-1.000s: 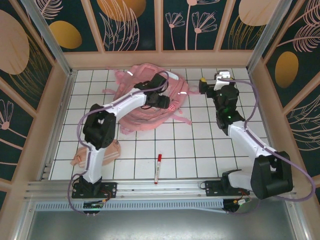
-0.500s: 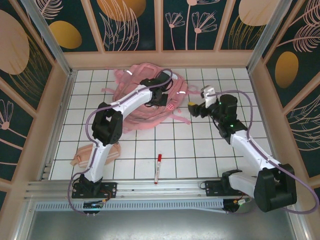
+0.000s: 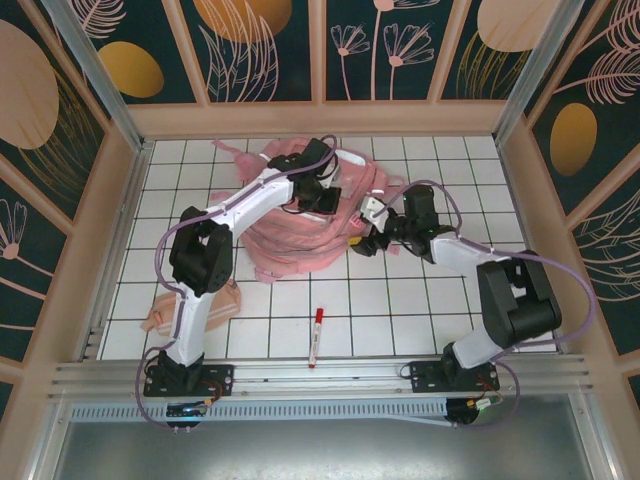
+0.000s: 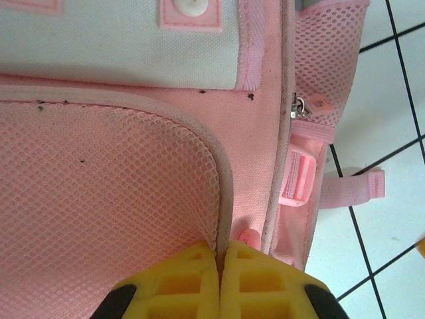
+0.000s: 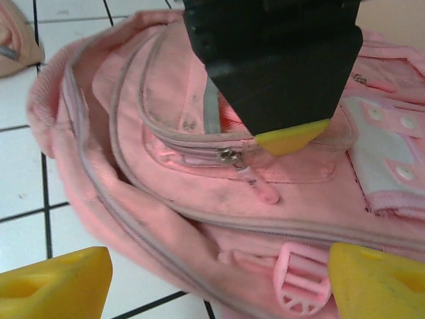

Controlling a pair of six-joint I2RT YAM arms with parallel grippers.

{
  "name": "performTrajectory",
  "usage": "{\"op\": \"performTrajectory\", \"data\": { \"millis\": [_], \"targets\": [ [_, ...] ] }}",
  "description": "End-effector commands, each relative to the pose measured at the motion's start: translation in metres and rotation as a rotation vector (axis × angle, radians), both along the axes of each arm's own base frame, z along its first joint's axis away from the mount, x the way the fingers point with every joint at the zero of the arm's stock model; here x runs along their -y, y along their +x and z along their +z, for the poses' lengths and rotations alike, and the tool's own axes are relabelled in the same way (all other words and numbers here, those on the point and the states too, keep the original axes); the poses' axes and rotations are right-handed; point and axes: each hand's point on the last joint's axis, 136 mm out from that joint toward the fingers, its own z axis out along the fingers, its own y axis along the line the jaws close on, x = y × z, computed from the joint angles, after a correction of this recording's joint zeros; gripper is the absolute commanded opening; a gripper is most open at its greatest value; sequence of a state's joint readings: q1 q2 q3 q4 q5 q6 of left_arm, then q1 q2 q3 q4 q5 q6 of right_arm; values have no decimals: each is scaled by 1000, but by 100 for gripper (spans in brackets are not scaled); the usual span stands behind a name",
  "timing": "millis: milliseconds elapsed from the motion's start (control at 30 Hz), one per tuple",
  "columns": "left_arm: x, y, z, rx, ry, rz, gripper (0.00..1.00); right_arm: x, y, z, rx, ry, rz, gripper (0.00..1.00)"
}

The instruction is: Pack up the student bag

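Now the left gripper has pinched shut on the piping of the student bag, which lies far-centre on the tiled table (steadying it for opening, I judge), while the right gripper has swung in, jaws spread, toward its zip pull.
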State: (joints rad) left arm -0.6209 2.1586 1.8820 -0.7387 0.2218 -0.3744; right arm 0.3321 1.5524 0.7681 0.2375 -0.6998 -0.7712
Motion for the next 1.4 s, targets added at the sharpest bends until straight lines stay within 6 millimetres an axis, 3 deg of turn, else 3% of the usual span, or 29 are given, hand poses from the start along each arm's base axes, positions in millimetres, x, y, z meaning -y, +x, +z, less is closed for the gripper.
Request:
{"op": "performTrajectory", "data": {
  "millis": [0, 267, 400, 500, 567, 667, 733, 900, 1033, 1300, 1367],
  "targets": [
    [0, 5, 10, 3, -70, 33, 0, -5, 23, 6, 151, -33, 28, 84],
    [13, -1, 39, -12, -232, 26, 0, -37, 35, -9, 117, -60, 131, 69],
    [14, -2, 49, -39, -300, 53, 0, -42, 45, -20, 84, -64, 124, 60],
    [11, 3, 56, -46, -350, 92, 0, -46, 40, -29, 72, -76, 137, 51],
    [11, 6, 62, -44, -379, 111, 0, -48, 36, -31, 84, -77, 138, 39],
    [10, 11, 67, -44, -401, 140, 0, -50, 31, -27, 97, -69, 136, 10],
    [9, 15, 69, -33, -398, 155, 0, -50, 24, -21, 90, -62, 147, 1],
    [-3, 28, 69, -4, -354, 228, 0, -54, -5, -14, 125, -102, 182, 0],
    [-1, 35, 72, -6, -381, 268, 0, -75, -36, -14, 133, -112, 218, 2],
    [22, 46, 77, -82, -538, 315, 0, -132, -62, -14, 162, -29, 97, 17],
    [24, 50, 77, -84, -536, 311, 0, -136, -78, -10, 131, 24, 136, 33]
  ]
}}
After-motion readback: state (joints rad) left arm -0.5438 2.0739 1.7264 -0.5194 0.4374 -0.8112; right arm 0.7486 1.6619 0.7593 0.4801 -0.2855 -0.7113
